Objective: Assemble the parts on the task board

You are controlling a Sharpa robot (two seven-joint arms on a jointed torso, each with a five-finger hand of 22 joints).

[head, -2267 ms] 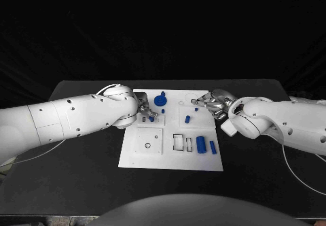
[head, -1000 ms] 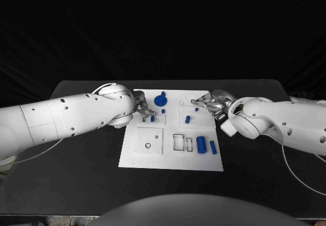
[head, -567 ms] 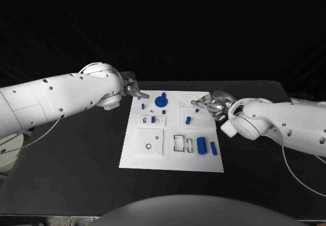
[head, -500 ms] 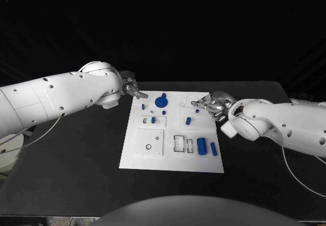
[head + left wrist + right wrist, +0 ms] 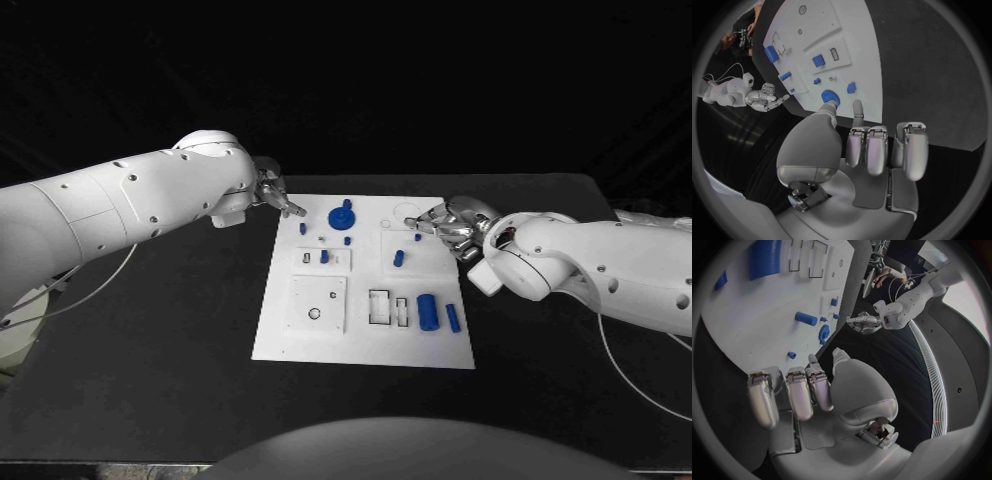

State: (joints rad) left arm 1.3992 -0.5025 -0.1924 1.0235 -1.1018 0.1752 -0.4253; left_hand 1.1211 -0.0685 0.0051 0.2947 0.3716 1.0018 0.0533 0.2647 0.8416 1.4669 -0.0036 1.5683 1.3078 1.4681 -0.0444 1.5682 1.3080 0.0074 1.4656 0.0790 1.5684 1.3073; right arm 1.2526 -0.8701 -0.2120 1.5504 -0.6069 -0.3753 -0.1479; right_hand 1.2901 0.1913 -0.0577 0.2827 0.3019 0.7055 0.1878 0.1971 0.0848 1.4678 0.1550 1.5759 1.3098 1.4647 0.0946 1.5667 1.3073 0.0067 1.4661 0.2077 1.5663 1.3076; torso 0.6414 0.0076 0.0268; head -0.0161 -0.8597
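I saw my left hand [image 5: 274, 195] empty, fingers loosely curled, over the white board's [image 5: 361, 345] far left corner; the blue gear [image 5: 342, 216] lay just beside its fingertips, nearer than my empty right hand [image 5: 444, 224].

My left hand [image 5: 274, 192] no longer sits as far over the upper left part of the task board [image 5: 364, 340]; it now hangs over its upper left corner, holding nothing.
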